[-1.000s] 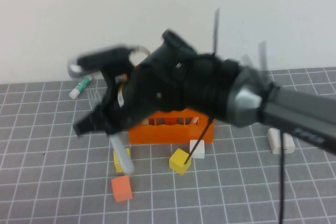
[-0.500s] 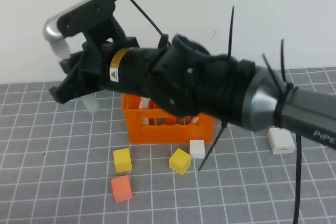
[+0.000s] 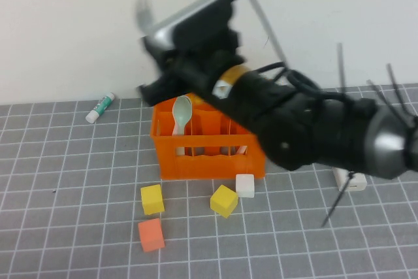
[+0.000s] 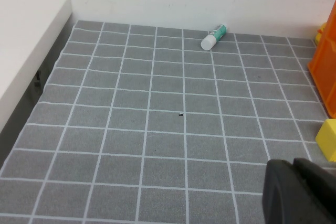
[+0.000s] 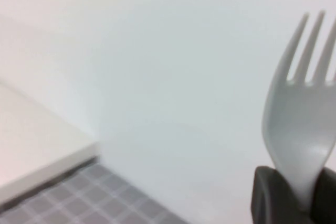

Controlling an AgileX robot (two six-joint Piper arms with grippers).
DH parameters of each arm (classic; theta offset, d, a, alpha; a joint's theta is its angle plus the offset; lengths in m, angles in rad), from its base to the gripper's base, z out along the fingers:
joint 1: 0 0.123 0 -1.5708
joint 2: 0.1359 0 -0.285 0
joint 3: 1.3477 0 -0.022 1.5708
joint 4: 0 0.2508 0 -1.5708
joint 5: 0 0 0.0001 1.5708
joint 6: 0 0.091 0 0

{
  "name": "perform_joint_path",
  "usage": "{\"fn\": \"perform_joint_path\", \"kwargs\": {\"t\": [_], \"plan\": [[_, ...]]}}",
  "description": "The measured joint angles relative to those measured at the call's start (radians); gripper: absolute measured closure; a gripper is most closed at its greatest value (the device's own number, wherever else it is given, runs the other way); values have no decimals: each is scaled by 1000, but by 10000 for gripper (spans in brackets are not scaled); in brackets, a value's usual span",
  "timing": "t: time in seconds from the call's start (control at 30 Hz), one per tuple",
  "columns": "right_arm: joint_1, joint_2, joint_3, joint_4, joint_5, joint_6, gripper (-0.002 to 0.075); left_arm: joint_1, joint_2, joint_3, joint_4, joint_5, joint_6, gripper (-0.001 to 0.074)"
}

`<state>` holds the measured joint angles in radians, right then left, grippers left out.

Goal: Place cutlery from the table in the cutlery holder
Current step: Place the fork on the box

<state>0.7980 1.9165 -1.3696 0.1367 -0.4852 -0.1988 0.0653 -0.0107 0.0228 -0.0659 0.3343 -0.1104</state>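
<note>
My right tool [image 5: 294, 192] is raised above the orange cutlery holder [image 3: 209, 158], near its back-left corner, with my right arm [image 3: 307, 135] reaching across from the right. The tool is closed on the handle of a grey fork [image 5: 302, 124]; its two dark fingers [image 5: 268, 195] press the handle from either side. The fork points up toward the pale wall, tines uppermost. In the high view the fork [image 3: 142, 10] shows only as a blurred pale streak at the upper end of the arm.

The cutlery holder stands on the grey gridded bench [image 3: 65, 181], close to the wall. A mint green spoon [image 3: 181, 114] stands upright in its front-left compartment, bowl up. Something pale shows in a compartment further right, but I cannot tell what it is.

In front of the holder lie foam cubes: a yellow cube [image 3: 152, 198], a second yellow cube [image 3: 224, 200], a white cube [image 3: 245, 185] just beside the holder's front wall, and an orange cube [image 3: 151, 234] nearest me. A white and green glue stick [image 3: 100, 108] lies by the wall to the left, well apart from the holder.

My left tool [image 4: 299, 192] is fully closed and holds nothing, low over bare bench left of the holder.
</note>
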Motion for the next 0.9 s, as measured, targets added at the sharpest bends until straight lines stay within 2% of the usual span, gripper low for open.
{"fn": "perform_joint_path", "kwargs": {"t": [0.37, 0.73, 0.8, 0.9], "plan": [[-124, -10, 178, -7, -87, 67, 604, 0, 0, 0, 0, 0, 0, 736], [-133, 117, 182, -46, -184, 110, 601, 0, 0, 0, 0, 0, 0, 736], [-133, 134, 182, -49, -186, 122, 568, 0, 0, 0, 0, 0, 3, 736], [-135, 149, 182, -49, -186, 130, 428, 0, 0, 0, 0, 0, 3, 736]]}}
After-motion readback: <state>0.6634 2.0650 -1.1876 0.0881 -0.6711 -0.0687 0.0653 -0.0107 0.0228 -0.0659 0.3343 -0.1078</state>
